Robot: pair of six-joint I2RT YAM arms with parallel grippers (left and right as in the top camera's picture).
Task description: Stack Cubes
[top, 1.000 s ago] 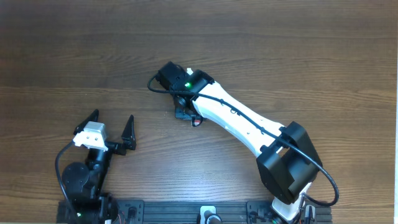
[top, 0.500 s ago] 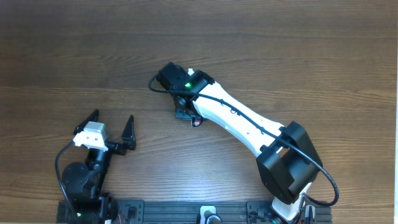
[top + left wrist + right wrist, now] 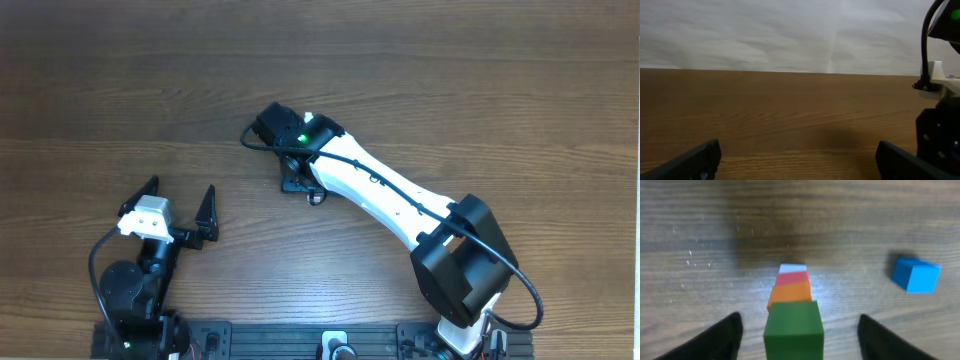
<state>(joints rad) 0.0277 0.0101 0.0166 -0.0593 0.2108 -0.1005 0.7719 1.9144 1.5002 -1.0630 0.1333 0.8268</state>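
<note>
Stack (image 3: 790,292) topped by green cube (image 3: 792,325), right gripper (image 3: 799,325) wide around it, placing seemingly done; next likely lift clear, fetch blue cube (image 3: 915,275); left gripper (image 3: 182,188) wide.

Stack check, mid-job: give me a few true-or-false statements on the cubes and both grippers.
1. The green cube tops the stack. True.
2. The blue cube is on the stack. False: it lies alone on the table, apart from the stack.
3. The right gripper is shut on the green cube. False: it is open, with a gap on each side of the cube.
4. The orange cube sits directly under the green cube. True.
5. The left gripper is open. True.
</note>
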